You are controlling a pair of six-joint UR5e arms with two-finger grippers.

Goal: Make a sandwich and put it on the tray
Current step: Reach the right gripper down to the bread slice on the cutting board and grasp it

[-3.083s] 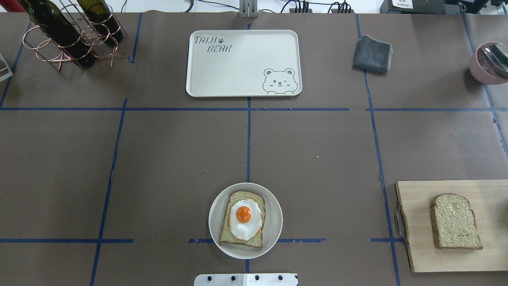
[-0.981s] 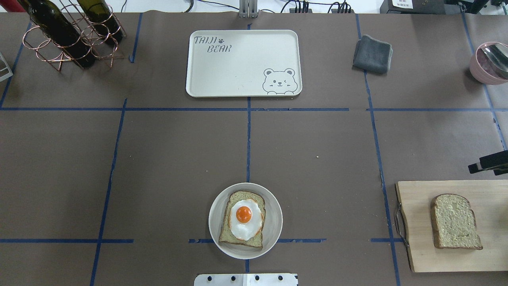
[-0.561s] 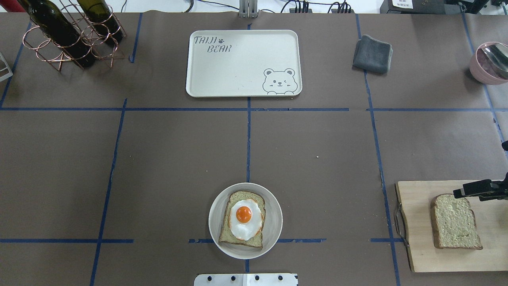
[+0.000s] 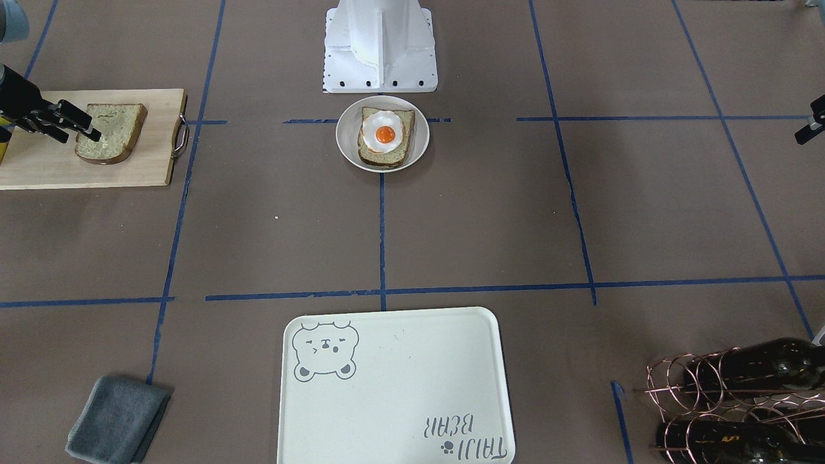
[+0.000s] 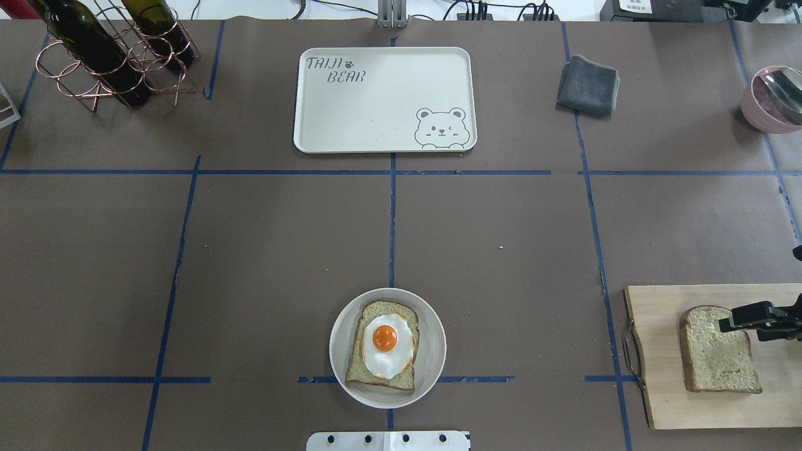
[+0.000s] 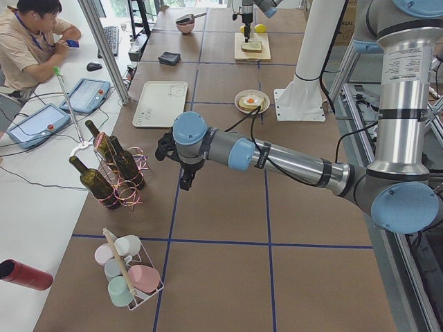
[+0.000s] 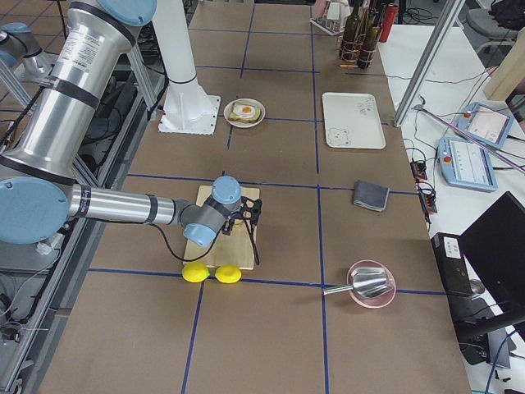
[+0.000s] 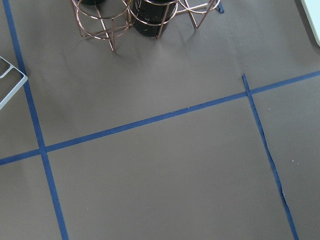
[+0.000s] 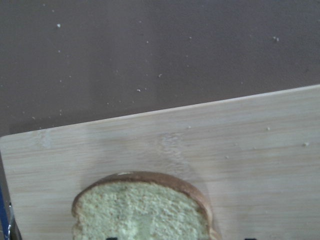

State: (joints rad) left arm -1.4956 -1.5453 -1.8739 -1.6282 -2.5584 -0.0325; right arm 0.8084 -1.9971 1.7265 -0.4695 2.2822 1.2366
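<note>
One bread slice [image 5: 717, 357] lies on the wooden cutting board [image 5: 658, 401] at the right. My right gripper [image 5: 727, 321] is open, right over that slice's far edge; it also shows in the front view [image 4: 90, 131]. The right wrist view shows the slice's crust [image 9: 142, 210] close below. The other bread slice [image 5: 376, 310] lies on a round white plate [image 5: 432, 369] with the fried egg [image 5: 387, 344] on top. The cream tray [image 5: 382, 100] lies bare at the far middle. My left gripper [image 6: 181, 162] hangs over bare table at the left; it is open.
A copper rack with wine bottles [image 5: 106, 56] stands far left. A grey cloth [image 5: 588, 84] lies right of the tray. A pink bowl with a spoon [image 5: 770, 100] sits far right. Two lemons [image 7: 212, 273] lie beside the board. The robot base [image 4: 380, 45] is on the near side of the plate.
My right gripper came in from the right edge and moved toward the near side, from beyond the cutting board to over the bread slice's far edge. My left gripper also moved a little; nothing else moved.
</note>
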